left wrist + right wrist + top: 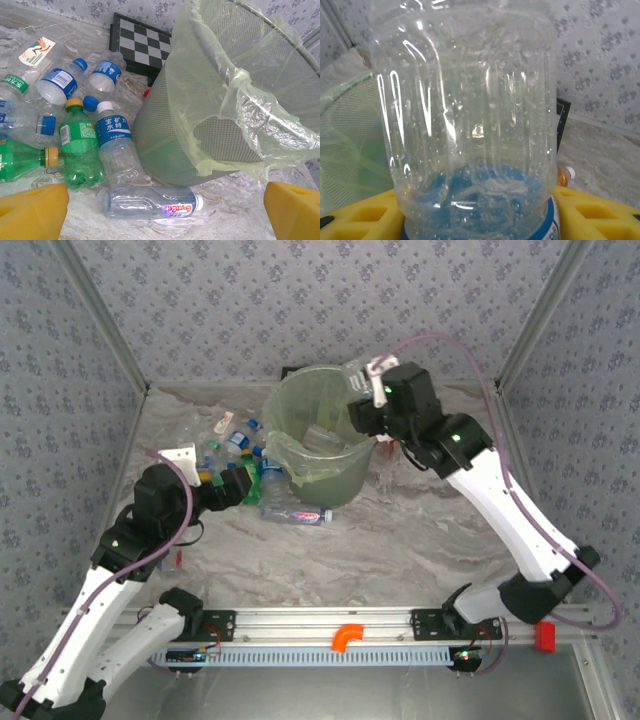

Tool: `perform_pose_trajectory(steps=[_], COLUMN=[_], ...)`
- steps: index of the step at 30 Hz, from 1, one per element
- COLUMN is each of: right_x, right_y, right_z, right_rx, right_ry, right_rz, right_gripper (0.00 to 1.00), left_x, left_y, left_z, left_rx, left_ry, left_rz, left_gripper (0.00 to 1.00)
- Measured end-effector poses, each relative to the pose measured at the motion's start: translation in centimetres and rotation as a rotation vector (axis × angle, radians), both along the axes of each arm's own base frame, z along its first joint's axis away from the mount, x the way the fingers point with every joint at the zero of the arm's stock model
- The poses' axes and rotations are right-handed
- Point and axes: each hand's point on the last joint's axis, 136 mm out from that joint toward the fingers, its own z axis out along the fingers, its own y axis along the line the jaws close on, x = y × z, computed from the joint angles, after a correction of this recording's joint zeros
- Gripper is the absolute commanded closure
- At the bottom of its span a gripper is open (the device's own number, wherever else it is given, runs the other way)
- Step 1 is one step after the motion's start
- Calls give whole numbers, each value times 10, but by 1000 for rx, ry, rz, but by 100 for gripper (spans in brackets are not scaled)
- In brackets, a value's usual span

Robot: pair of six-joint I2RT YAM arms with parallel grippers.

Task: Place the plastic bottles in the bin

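Holding clear bottle (pixel 470 125) in my right hand (pixel 368 390), yellow pads (pixel 600 210) pinching it down by blue label, up at upper right rim of bin (pixel 340 480), top middle of overhead view. Left hand (pixel 238 486) spread wide, its pads in bottom corners of wrist view, well above pink-label bottle (pixel 150 204) lying on tabletop (pixel 400 540) right beside bin. Other bottles (pixel 80 145) piled left of bin.
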Motion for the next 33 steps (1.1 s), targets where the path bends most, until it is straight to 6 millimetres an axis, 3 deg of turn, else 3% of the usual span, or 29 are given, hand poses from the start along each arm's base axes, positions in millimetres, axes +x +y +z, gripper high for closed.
perform_pose_trajectory(steps=[8, 12, 18, 30, 33], right_x=[19, 29, 33, 31, 31], right_y=[71, 92, 92, 92, 91], right_z=[-39, -66, -88, -82, -84], right_rx=[-361, -505, -624, -634, -639], right_ry=[-2, 18, 54, 47, 52], right_rz=[145, 189, 214, 221, 222], right_gripper=[38, 37, 37, 36, 31], left_x=[-9, -13, -15, -16, -15], left_y=[9, 14, 18, 21, 21], left_z=[4, 9, 11, 9, 9], left_rx=[3, 5, 15, 34, 35], left_ry=[-16, -31, -48, -43, -43], left_rz=[21, 31, 41, 48, 51], left_gripper=[0, 0, 0, 0, 0])
